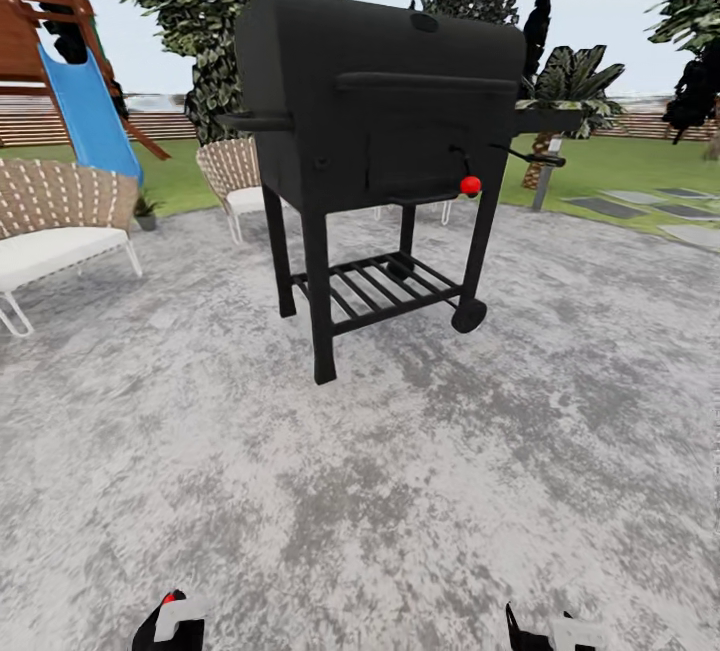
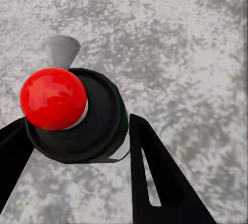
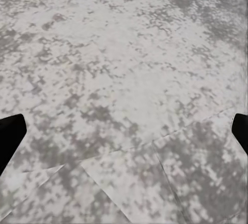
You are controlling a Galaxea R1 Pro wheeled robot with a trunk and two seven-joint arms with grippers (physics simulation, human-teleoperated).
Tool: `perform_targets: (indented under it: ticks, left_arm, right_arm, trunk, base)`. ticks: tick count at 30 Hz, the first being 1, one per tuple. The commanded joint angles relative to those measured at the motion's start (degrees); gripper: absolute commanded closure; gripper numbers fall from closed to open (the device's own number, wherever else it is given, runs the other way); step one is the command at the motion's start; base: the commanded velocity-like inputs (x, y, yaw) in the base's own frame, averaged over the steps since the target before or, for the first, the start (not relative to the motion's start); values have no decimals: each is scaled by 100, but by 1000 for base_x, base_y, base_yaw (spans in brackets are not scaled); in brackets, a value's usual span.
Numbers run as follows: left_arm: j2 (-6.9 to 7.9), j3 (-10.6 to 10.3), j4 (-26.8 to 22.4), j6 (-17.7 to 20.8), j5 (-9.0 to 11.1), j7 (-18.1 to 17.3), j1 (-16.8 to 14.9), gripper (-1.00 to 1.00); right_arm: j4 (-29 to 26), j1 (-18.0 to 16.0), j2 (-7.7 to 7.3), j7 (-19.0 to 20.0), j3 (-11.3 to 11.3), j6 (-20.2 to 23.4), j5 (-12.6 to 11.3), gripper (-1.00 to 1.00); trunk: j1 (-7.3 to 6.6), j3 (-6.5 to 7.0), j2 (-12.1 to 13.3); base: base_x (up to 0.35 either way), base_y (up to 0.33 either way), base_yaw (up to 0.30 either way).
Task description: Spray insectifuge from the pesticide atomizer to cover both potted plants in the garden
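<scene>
My left gripper (image 2: 77,123) is shut on the pesticide atomizer (image 2: 101,115), seen end-on as a dark round body with a red ball and a pale grey spout. In the head view that gripper (image 1: 170,626) sits at the lower edge, with the atomizer's red tip (image 1: 172,597) showing. My right gripper (image 1: 552,633) is low on the right; in its wrist view it (image 3: 124,131) is open over bare stone. One small potted plant (image 1: 146,212) in a grey pot stands far left at the patio's edge, beside a chair. The garden lawn (image 1: 610,166) lies beyond.
A black barbecue grill (image 1: 380,131) on legs and wheels stands straight ahead on the grey stone patio (image 1: 400,471). Wicker chairs (image 1: 55,226) (image 1: 235,176) sit to the left, with a blue slide (image 1: 90,116) behind them. Stepping stones (image 1: 610,207) and a wooden fence (image 1: 30,121) lie farther off.
</scene>
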Motion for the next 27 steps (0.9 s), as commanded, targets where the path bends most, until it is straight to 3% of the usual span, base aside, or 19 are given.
perform_targets:
  ticks: [1, 27]
  left_arm:
    - [-1, 20, 4, -19, -61, 31, -2, 100]
    - [-1, 20, 4, -19, -61, 31, -2, 100]
  right_arm:
    - [7, -5, 2, -3, -21, -18, 25, -100]
    - [7, -5, 2, -7, -21, -18, 25, -100]
  trunk:
    - [2, -7, -2]
    - [2, -76, -2]
  base:
    - [337, 0, -275]
    - [337, 0, -275]
